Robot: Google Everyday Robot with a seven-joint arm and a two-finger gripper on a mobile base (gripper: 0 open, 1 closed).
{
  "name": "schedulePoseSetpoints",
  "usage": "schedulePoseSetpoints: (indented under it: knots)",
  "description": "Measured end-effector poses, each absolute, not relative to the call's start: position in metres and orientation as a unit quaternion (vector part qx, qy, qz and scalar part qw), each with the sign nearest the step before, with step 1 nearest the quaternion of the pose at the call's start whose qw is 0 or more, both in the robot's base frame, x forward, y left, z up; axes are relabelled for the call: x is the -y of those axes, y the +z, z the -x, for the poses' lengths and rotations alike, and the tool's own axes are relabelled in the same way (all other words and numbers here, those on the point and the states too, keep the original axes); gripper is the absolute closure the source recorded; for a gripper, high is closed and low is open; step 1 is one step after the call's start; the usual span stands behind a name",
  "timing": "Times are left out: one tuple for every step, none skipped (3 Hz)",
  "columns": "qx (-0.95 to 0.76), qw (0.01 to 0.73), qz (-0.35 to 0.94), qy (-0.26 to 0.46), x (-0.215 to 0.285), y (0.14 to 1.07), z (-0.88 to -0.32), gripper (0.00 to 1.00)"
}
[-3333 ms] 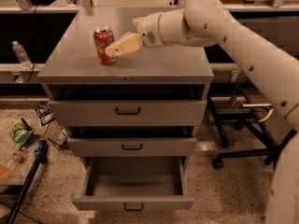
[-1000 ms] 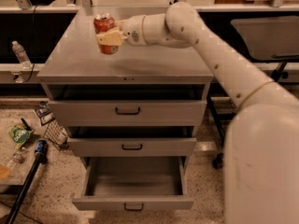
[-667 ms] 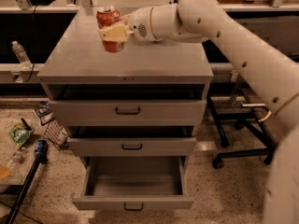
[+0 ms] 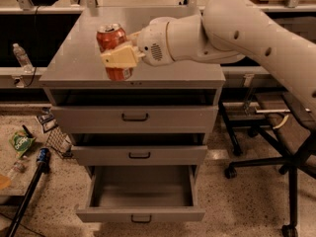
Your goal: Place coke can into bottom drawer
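Note:
The coke can, red-orange with a silver top, is held upright in the air over the front part of the grey cabinet top. My gripper is shut on the can, its cream fingers clamped across the can's middle, the white arm reaching in from the right. The bottom drawer stands pulled open below, its grey inside bare, with a small dark handle on its front. The two shallower drawers above it are shut or nearly shut.
A clear plastic bottle stands on a ledge at the left. Litter, a green packet and a dark pole lie on the floor at the lower left. A black chair base stands at the right of the cabinet.
The gripper took hold of the can on the cabinet top, lifted it, and has carried it forward toward the cabinet's front edge.

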State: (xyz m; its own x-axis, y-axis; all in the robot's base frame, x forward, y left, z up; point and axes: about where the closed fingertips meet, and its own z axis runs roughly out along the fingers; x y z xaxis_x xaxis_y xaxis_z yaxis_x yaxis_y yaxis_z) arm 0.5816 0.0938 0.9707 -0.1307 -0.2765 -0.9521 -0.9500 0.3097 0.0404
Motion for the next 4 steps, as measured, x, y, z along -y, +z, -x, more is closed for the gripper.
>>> schedulePoseSetpoints:
  knots:
    - [-0.685, 0.393, 0.501, 0.353, -0.091, 0.944, -0.520, 1.00]
    - [-0.733, 0.317, 0.510, 0.319, -0.075, 0.903, -0.474, 1.00]
    - [-0.747, 0.293, 0.508, 0.313, -0.072, 0.889, -0.460, 1.00]
    - [-0.747, 0.293, 0.508, 0.313, -0.072, 0.889, -0.460, 1.00]
